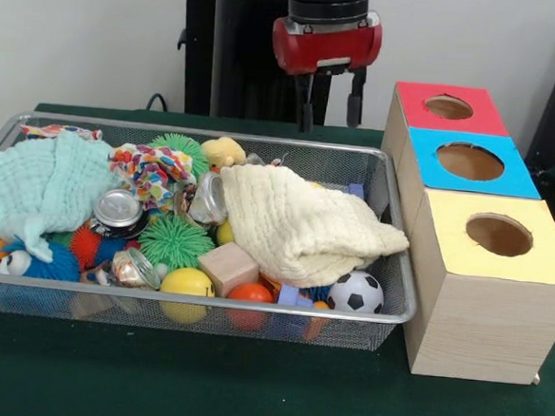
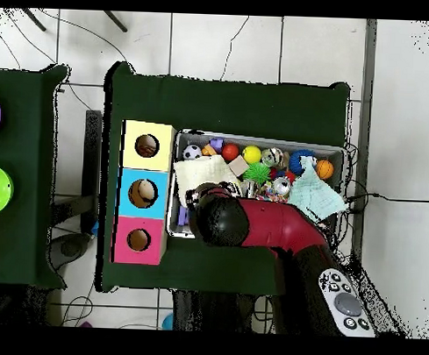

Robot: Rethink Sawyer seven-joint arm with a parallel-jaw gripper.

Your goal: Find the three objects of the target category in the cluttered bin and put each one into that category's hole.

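Gripper (image 1: 329,105) hangs open and empty above the bin's (image 1: 399,274) far rim. You'll find one patchwork cloth knot (image 1: 151,173) in the bin, between mint cloth (image 1: 36,184) and cream cloth (image 1: 300,219).

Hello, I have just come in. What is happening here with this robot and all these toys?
The red and black robot arm hangs over the far side of the wide silver wire-mesh bin, its gripper above the clutter and holding nothing; the jaws look open. In the bin, a knotted white cloth piece with coloured patches lies between the mint cloth and the cream cloth. Beside the bin stands the wooden box with red, blue and yellow tops, each with one round hole.
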